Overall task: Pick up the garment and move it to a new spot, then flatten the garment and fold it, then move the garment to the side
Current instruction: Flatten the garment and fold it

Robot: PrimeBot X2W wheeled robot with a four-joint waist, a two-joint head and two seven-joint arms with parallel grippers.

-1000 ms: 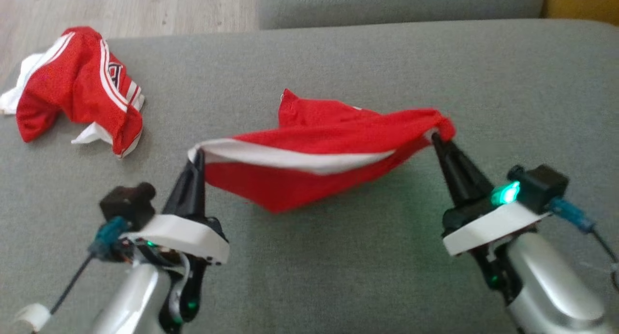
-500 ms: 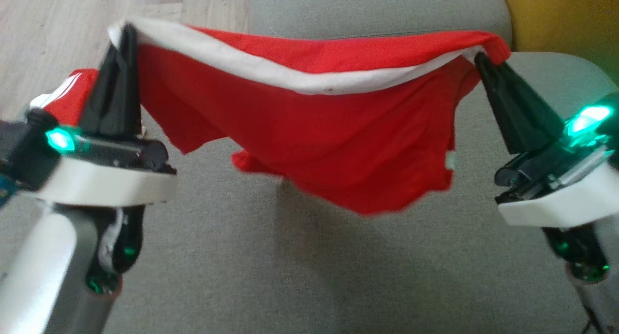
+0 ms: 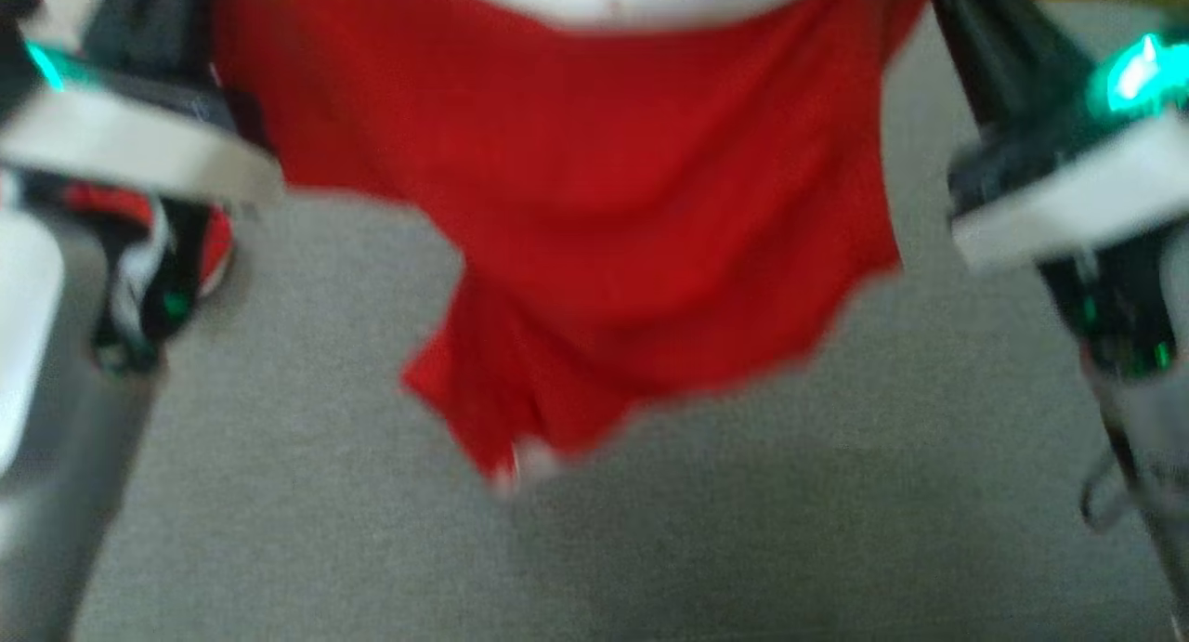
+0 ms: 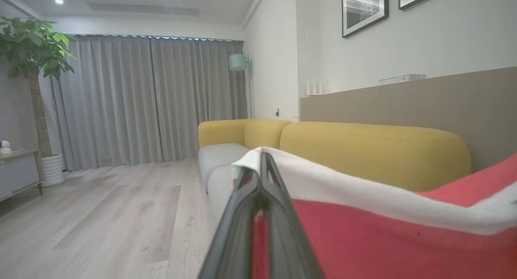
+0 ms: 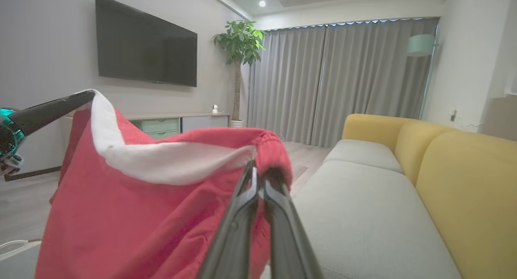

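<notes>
The head view is smeared with motion blur, and the top edge cuts off the fingertips of both arms and the upper part of the red garment (image 3: 594, 205), so the grips read only from the wrist views. There the left end effector (image 4: 260, 158) is clenched on one end of the garment's white waistband (image 4: 363, 190), and the right end effector (image 5: 258, 170) is clenched on the gathered red cloth at the other end. The garment hangs spread between them in the air above the grey sofa seat (image 3: 372, 549). Its ragged lower hem dangles near the middle with a small white patch (image 3: 525, 461) at its lowest tip, too blurred to identify. Behind the left arm a scrap of red-and-white cloth (image 3: 215, 247) peeks out, mostly hidden. Bare grey seat stretches below and on either side of the hem. The yellow backrest (image 4: 371, 149) bounds the far side, and wooden floor (image 4: 101, 214) lies open to the left of the sofa.
</notes>
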